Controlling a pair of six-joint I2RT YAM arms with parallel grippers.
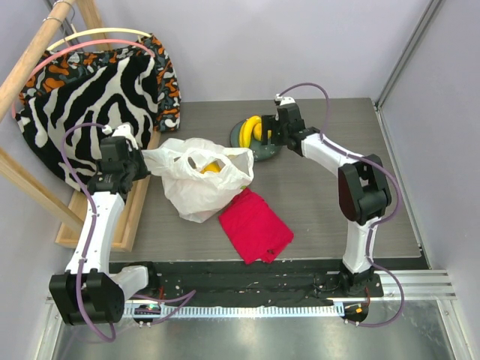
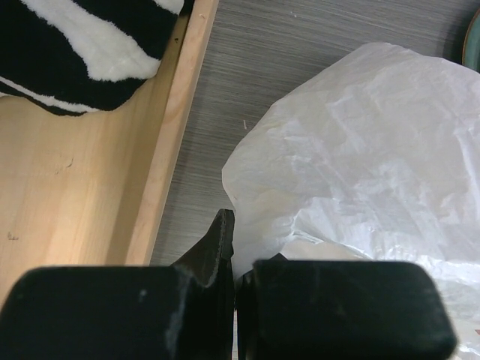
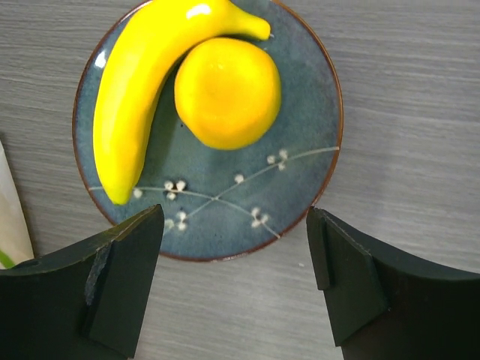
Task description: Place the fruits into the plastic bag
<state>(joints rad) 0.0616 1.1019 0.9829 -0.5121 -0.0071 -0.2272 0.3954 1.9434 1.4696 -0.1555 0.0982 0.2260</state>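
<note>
The white plastic bag (image 1: 196, 178) lies crumpled on the table left of centre, mouth gaping upward, with a yellow fruit (image 1: 212, 166) showing inside. My left gripper (image 1: 147, 160) is shut on the bag's left edge; in the left wrist view the bag (image 2: 360, 150) fills the right side and thin white film runs between the closed fingers (image 2: 222, 232). A yellow banana (image 3: 139, 82) and a round orange-yellow fruit (image 3: 227, 91) rest on the dark blue-green plate (image 3: 300, 127). My right gripper (image 3: 235, 225) hangs open above the plate's near rim, nothing between its fingers.
A red folded cloth (image 1: 255, 225) lies just right of and in front of the bag. Zebra-striped fabric (image 1: 97, 97) drapes over a wooden frame (image 1: 133, 214) along the table's left side, right beside my left arm. The plate (image 1: 264, 152) sits at the back centre.
</note>
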